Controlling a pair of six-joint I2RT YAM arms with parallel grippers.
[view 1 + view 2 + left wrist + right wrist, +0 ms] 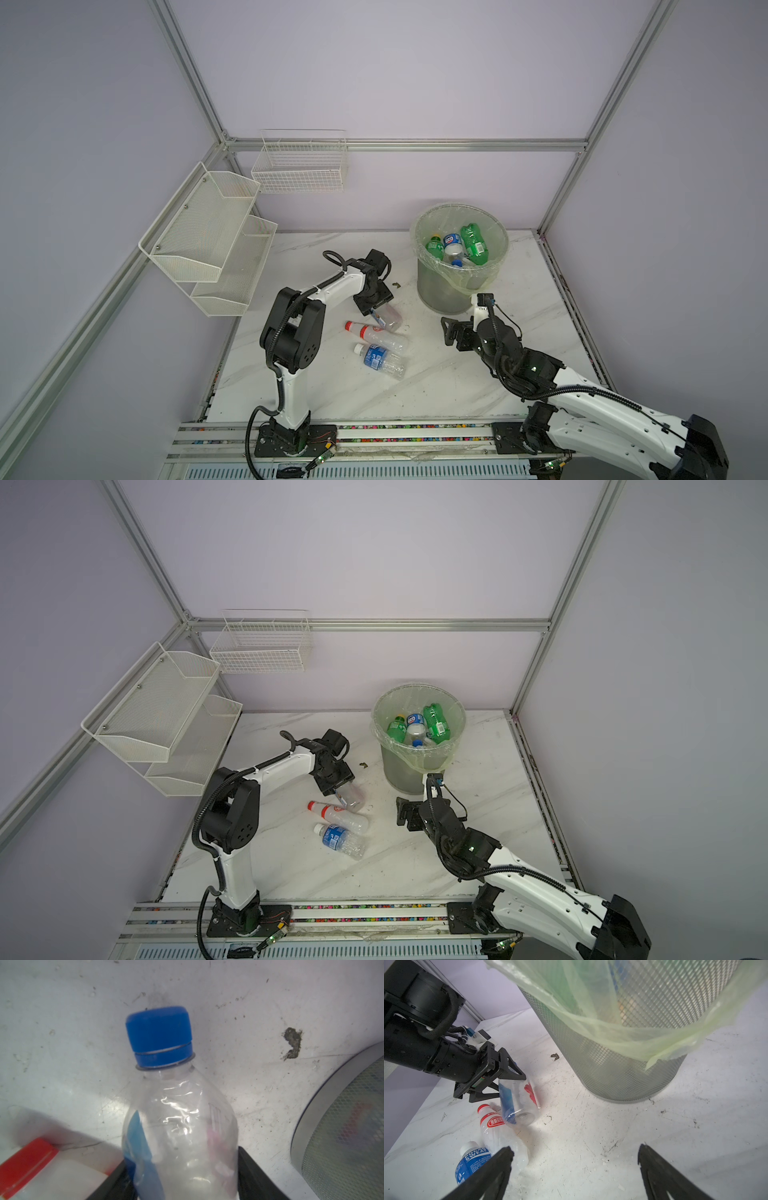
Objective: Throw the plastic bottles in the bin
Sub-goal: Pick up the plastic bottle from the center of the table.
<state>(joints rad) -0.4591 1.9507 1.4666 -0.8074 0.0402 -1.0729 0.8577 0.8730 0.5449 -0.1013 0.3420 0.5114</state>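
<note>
Green bottles (473, 245), two, lie in the bin (440, 291) at the back with some clear ones; what is beneath them is hidden. Three remain on the table (436, 386): the blue-cap bottle (178, 1126), then nearer the red-cap bottle (374, 332) and white-cap bottle (380, 359). Your left gripper (510, 1085) is closing its jaws on the blue-cap bottle; whether it is lifted, you cannot tell. Your right gripper (575, 1167) is wide open, empty, beside the bin.
</note>
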